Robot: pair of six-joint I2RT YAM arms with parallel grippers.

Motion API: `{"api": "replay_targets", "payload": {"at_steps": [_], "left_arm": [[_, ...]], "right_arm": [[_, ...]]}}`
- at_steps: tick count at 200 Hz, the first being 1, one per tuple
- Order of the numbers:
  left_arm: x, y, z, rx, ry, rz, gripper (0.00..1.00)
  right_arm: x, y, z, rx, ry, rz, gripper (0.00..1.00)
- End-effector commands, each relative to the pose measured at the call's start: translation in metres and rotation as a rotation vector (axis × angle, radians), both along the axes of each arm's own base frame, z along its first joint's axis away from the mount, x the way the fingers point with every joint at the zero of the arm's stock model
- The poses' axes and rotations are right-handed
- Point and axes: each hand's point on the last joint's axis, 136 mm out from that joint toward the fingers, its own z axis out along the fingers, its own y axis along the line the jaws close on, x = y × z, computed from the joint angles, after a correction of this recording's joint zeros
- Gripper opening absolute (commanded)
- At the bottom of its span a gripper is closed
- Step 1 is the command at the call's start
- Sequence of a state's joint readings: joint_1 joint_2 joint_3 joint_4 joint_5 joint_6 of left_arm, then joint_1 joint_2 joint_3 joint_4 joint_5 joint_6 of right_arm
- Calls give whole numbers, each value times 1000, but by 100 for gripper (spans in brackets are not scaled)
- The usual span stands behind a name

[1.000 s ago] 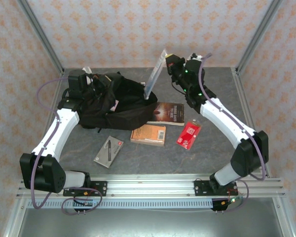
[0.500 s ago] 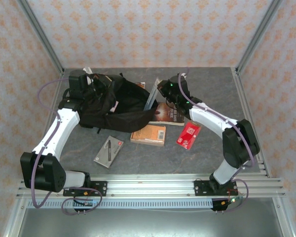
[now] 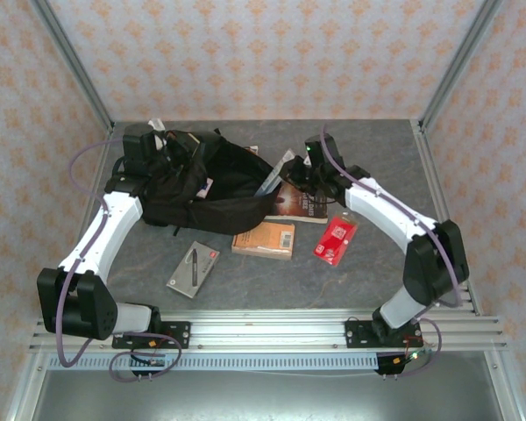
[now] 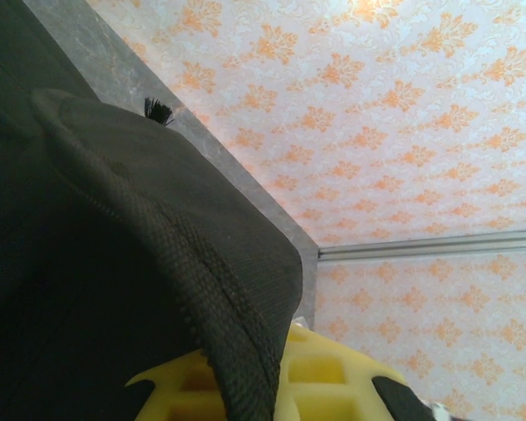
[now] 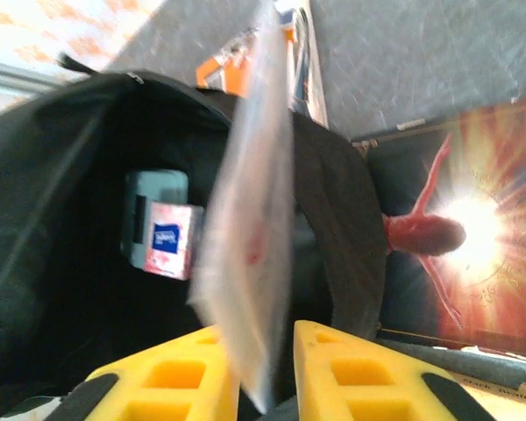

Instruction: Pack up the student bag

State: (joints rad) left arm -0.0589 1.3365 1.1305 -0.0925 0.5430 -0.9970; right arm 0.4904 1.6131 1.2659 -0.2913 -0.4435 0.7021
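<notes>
student bag (image 3: 212, 189) — lengthwise left-right, mouth rightward

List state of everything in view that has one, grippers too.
large black fabric backpack: unzipped, mouth open
left gripper: shut on backpack's rim
right gripper: jaws slightly apart, at backpack's mouth
clear flat plastic sleeve: on edge between right gripper's jaws, blurred
dark book with red sunburst cover: closed, flat
orange paperback book: closed, flat
red flat packet: lying flat
grey boxed pen pack: lying flat

Left gripper (image 4: 263, 386) clamped, right gripper (image 5: 263, 368) parted
</notes>
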Motion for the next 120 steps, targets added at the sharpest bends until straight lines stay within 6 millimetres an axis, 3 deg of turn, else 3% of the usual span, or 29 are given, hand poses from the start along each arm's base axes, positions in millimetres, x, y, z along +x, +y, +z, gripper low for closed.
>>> {"api": "replay_targets", "payload": {"at_steps": [1,74,102,120], "left_arm": [[3,-4,28,-2,-108,-17,0],[4,-5,25,-7,-103,-20,0],[4,-5,25,-6,-103,-20,0],[4,-5,24,-4,-102,-20,0]], "right_arm": [[0,6,-7,38,80,58,26],[34,1,-30,78,124,-15,25],[51,6,-25,75,82,-14,18],[59,-1,-13,3,18,-5,10]]}}
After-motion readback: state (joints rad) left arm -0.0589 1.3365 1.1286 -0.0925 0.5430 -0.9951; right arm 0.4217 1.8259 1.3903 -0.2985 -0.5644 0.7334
